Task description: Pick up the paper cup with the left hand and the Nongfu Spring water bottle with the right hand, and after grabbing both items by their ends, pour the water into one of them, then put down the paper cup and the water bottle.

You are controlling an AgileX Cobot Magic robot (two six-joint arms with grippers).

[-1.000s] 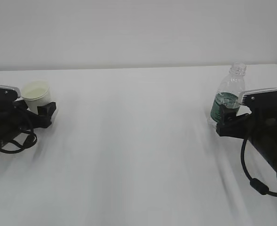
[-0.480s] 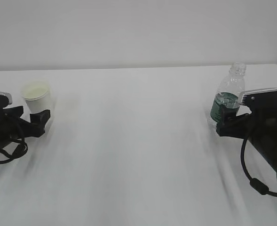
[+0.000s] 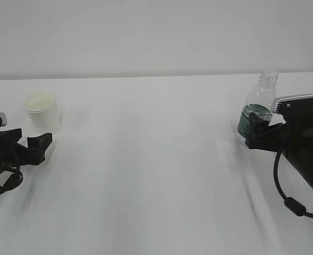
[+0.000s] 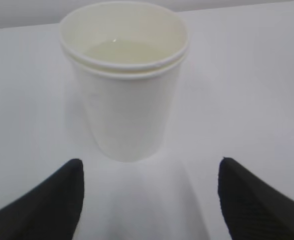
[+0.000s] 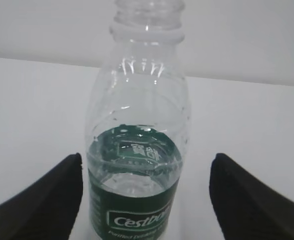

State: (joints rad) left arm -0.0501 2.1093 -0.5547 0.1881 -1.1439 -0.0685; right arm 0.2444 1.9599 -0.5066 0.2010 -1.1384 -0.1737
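White desk (image 3: 156,175), pale wall behind. Paper cup (image 3: 42,111) stands upright near the desk's left edge, pale liquid inside it. Left hand (image 3: 31,146) sits just in front of the cup, fingers (image 4: 42,205) spread wide, clear of the cup wall, holding nothing. C'estbon water bottle (image 3: 258,109) stands upright near the desk's right edge, capless, water (image 5: 132,182) low behind its green label. Right hand (image 3: 254,133) at the bottle, fingers (image 5: 251,205) apart on either side, not touching it.
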